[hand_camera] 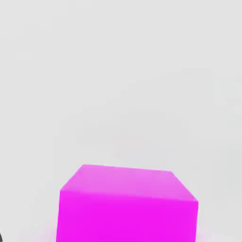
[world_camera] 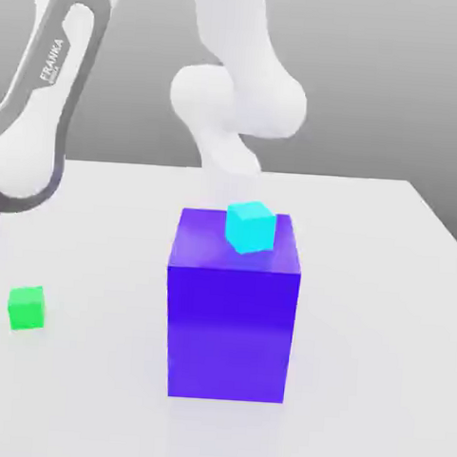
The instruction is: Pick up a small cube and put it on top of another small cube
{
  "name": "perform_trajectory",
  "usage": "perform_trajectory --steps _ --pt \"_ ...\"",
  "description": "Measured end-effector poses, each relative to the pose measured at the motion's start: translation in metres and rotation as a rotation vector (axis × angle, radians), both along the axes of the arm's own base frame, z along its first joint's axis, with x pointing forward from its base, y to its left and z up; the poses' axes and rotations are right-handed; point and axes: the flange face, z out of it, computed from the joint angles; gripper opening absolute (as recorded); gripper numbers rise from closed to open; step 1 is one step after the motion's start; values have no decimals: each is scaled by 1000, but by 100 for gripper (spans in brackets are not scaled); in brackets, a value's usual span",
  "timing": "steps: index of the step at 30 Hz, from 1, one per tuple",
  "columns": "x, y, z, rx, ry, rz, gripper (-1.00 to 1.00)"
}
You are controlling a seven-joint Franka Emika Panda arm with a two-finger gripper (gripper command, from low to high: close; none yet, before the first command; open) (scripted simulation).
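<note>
Closing in for the Pick of the Magenta Cube

Looks like the grasping stage, judging by the magenta cube (hand_camera: 127, 217) close up in the hand view. Reads as the likely cube to pick. Peeks in also, as a mere sliver, at the exterior view's left edge, with the arm (world_camera: 23, 153) reaching down on that same side. Wide at the claw, with jaws spread rather than drawn in. Not yet pinching the magenta cube.

Two small cubes in sight as possible bases. Sitting on the pale table (world_camera: 385, 375), toward the exterior view's left: the green cube (world_camera: 27, 308), near the magenta sliver. Resting on top of the big blue-violet block (world_camera: 230, 332), well apart from the green one: the cyan cube (world_camera: 250, 227). No way to tell from the task wording which to choose.

Calls next for lowering around the magenta cube and closing the jaws, then a straight, gentle lift. Given a firm hold, raise the magenta cube well above the chosen base before moving across, line up the faces, lower slowly and let go only after full contact. For the green cube, probably a short carry; for the cyan one, a higher lift, with care not to clip the block. Without a firm hold, open, recentre and close again. Beware of a slip or a crooked placement.
</note>
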Motion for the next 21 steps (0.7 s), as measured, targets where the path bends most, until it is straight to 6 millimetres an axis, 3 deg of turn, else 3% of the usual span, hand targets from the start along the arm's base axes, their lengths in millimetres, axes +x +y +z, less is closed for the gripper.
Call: perform_trajectory --steps 11,17,18,21 --pt "-130 14 3 -20 70 -590 -100" --pt "-133 18 -48 -25 77 -617 -100" --pt "-134 19 -57 -24 77 -617 100" --pt "-134 19 -57 -24 77 -617 100"
